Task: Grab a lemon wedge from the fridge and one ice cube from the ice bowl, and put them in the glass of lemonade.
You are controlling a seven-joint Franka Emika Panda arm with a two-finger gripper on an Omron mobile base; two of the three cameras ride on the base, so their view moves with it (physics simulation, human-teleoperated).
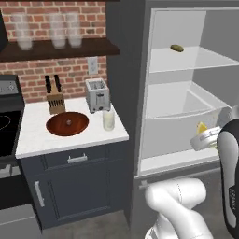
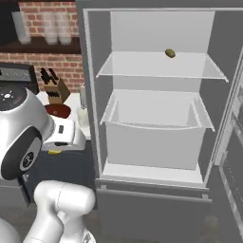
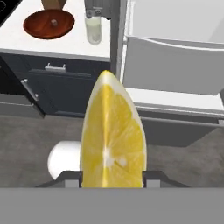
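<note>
The bright yellow lemon wedge (image 3: 113, 140) stands between my finger tips, and my gripper (image 3: 112, 177) is shut on it. From the left base view the gripper (image 1: 206, 137) hangs in front of the open fridge (image 1: 186, 93), low and to the right, with the lemon wedge (image 1: 201, 127) at its tip. Left of the fridge, on the white counter (image 1: 37, 135), sits the reddish-brown ice bowl (image 1: 67, 123) with one small ice cube (image 1: 68, 122) in it. The glass of lemonade (image 1: 108, 120) stands to the bowl's right, in front of the toaster. The hand view has the ice bowl (image 3: 49, 23) and the glass (image 3: 93, 29) far ahead at its top.
An olive-green oblong item (image 1: 177, 47) lies on the fridge's upper shelf. A toaster (image 1: 97, 94) and a knife block (image 1: 55, 97) stand at the counter's back. Frosted jars (image 1: 58, 30) sit on a wooden shelf above. A stove (image 1: 7, 121) borders the counter's left.
</note>
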